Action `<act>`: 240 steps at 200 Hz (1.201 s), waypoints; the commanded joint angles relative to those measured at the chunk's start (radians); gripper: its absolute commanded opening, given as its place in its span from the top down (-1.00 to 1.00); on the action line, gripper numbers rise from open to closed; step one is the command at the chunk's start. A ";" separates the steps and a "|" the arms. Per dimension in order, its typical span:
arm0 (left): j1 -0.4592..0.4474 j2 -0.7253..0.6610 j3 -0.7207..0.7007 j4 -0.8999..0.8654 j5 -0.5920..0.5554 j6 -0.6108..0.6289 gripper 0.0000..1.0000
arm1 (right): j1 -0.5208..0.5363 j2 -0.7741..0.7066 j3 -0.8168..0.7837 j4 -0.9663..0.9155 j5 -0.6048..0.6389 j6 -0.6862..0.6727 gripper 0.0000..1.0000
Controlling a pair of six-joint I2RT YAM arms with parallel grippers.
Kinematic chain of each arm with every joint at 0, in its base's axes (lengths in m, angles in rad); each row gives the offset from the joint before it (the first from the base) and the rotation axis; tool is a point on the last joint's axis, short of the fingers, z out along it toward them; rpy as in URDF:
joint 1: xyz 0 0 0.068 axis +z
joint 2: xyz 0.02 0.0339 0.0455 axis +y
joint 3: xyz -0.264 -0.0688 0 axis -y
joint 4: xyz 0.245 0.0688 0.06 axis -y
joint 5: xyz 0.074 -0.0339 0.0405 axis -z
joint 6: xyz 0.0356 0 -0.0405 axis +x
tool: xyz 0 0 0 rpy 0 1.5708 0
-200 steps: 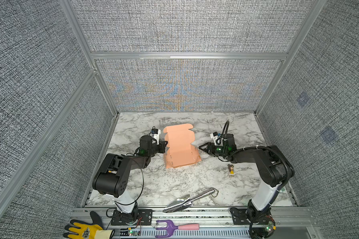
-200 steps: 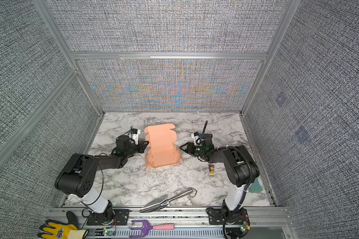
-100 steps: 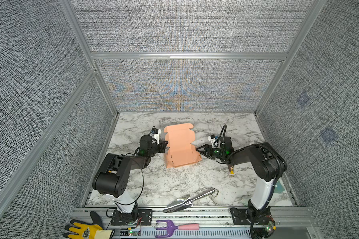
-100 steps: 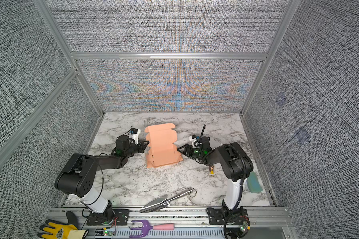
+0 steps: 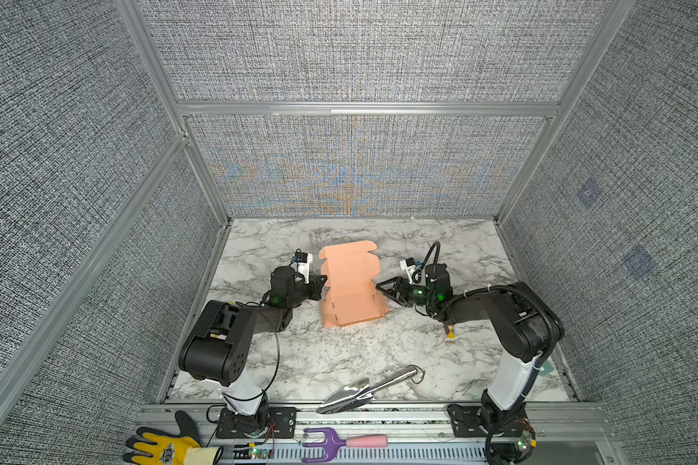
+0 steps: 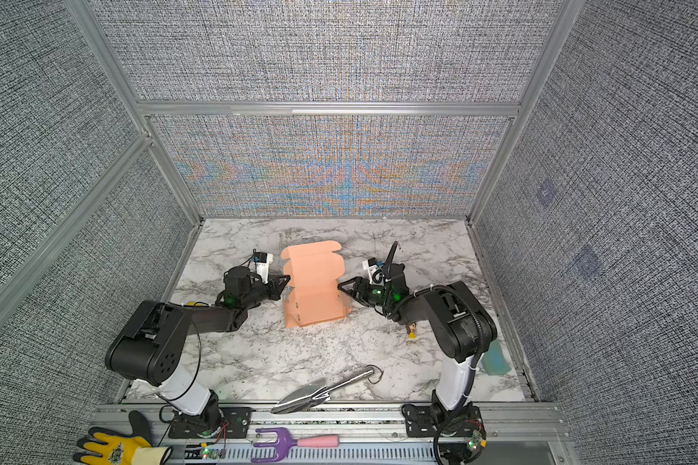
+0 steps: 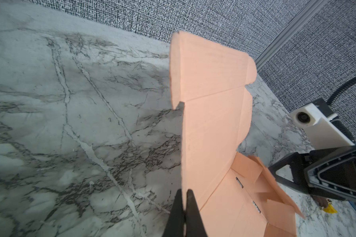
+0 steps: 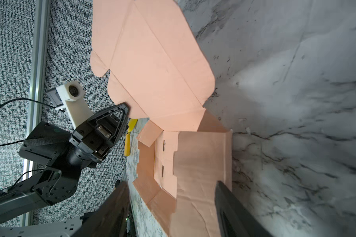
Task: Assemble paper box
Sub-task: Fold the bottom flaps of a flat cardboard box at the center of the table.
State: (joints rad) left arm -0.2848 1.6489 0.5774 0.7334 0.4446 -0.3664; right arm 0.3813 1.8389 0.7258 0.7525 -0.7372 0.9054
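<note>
Bright, even overhead light leaves soft, short shadows on the marble table (image 5: 339, 354). The back wall panel (image 5: 355, 169) shimmers with coloured moiré, and the steel trowel (image 5: 349, 396) glints. In the right wrist view the paper box (image 8: 156, 67) shades its own lower walls, and the near foreground blurs.

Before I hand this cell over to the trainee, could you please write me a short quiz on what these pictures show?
1. True or false: the left tool stands wide open.
2. What lies near the front edge of the table? A) metal trowel B) hammer C) cup
3. Which tool has its jaws spread around part of the paper box?

Key: 1 false, it is shut on the edge of the paper box; 2 A; 3 the right tool.
</note>
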 commanded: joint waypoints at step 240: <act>-0.008 -0.021 -0.017 0.070 0.004 0.021 1.00 | -0.066 0.032 0.055 -0.283 0.143 -0.189 -0.30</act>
State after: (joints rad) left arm -0.2928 1.6325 0.5594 0.7769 0.4416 -0.3553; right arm 0.3069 1.8515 0.7670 0.4839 -0.5972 0.7197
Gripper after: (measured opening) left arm 0.056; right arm 0.652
